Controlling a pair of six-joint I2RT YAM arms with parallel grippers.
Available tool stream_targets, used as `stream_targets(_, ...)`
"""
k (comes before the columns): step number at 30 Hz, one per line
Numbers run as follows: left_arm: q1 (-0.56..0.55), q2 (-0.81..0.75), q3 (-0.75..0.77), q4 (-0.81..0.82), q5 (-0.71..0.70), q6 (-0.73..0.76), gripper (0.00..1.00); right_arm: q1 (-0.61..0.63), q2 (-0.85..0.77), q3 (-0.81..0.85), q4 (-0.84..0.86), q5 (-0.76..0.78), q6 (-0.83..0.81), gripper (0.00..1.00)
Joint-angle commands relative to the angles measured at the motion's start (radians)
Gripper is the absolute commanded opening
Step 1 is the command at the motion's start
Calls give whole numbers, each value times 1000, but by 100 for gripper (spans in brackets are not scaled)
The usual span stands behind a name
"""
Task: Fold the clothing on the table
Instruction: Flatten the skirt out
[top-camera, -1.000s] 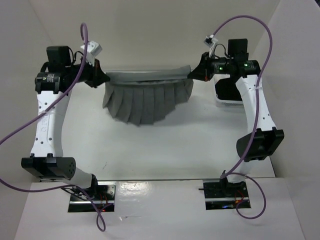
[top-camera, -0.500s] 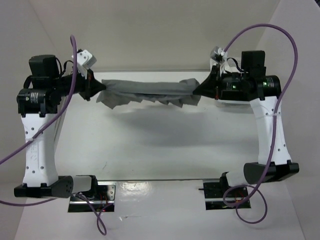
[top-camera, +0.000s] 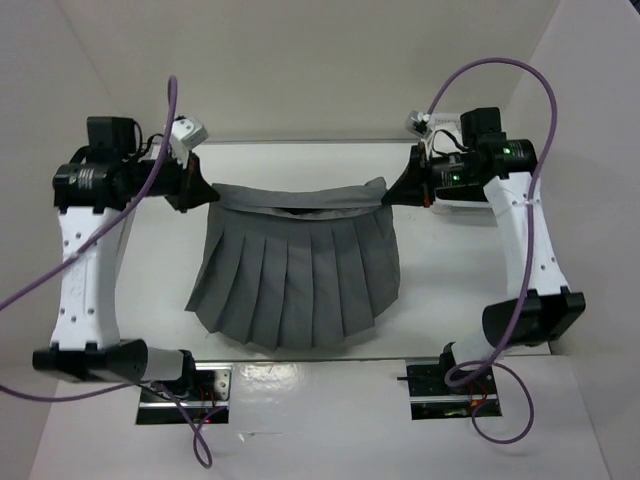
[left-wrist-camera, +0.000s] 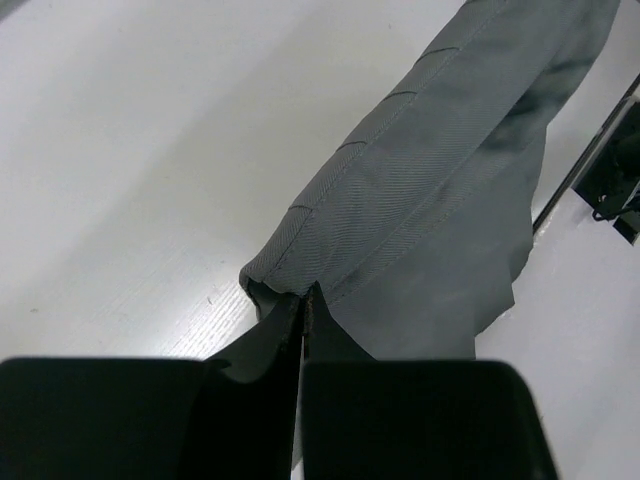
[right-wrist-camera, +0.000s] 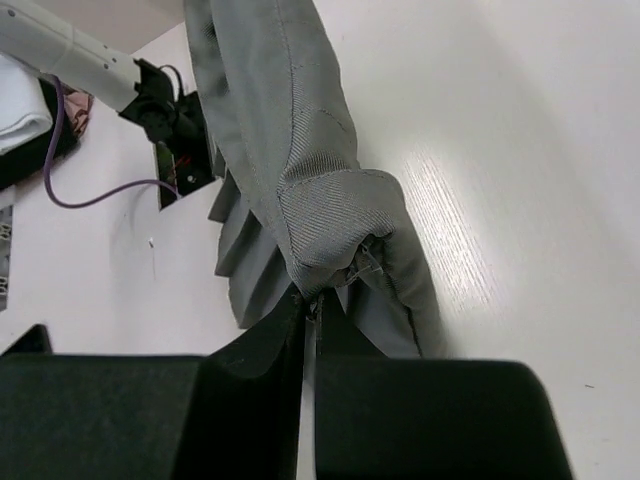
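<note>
The left gripper (top-camera: 205, 190) is at the left side of the table (top-camera: 150, 270), with its tips pointing to the right. Its jaws are fully closed, and they pinch the left end of the waistband of the pleated grey skirt (top-camera: 300, 275). In the left wrist view the two black fingers (left-wrist-camera: 270, 335) meet with almost no gap, and the stitched edge of the cloth goes in between their tips.

The skirt lies between the two arms, in the middle of the table. The waistband runs from one gripper to the other and sags a little in the centre. From there the pleats spread like a fan toward the near edge, and the hem comes close to the metal rail (top-camera: 320, 357). I cannot tell how much of the cloth really rests on the table surface.

The right gripper (top-camera: 390, 193) is at the right side, with its tips pointing to the left. Its jaws are also closed, on the right end of the waistband. In the right wrist view the fabric is bunched into a thick fold just at the fingertips. A purple cable (top-camera: 500, 65) makes a loop above this arm.
</note>
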Motion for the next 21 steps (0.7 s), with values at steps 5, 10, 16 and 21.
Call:
stream_targets(5, -31, 415, 83, 115, -11, 9, 0, 4, 226, 10, 246, 6, 181, 0)
stream_targets(10, -31, 710, 230, 193, -21, -82, 21, 29, 422, 45, 448, 123, 418, 3)
stream_targets(16, 12, 797, 318, 520, -237, -307, 92, 29, 695, 363, 504, 359, 533, 50)
stream_targets(21, 33, 752, 228, 625, -319, -395, 100, 47, 693, 424, 524, 622, 568, 57)
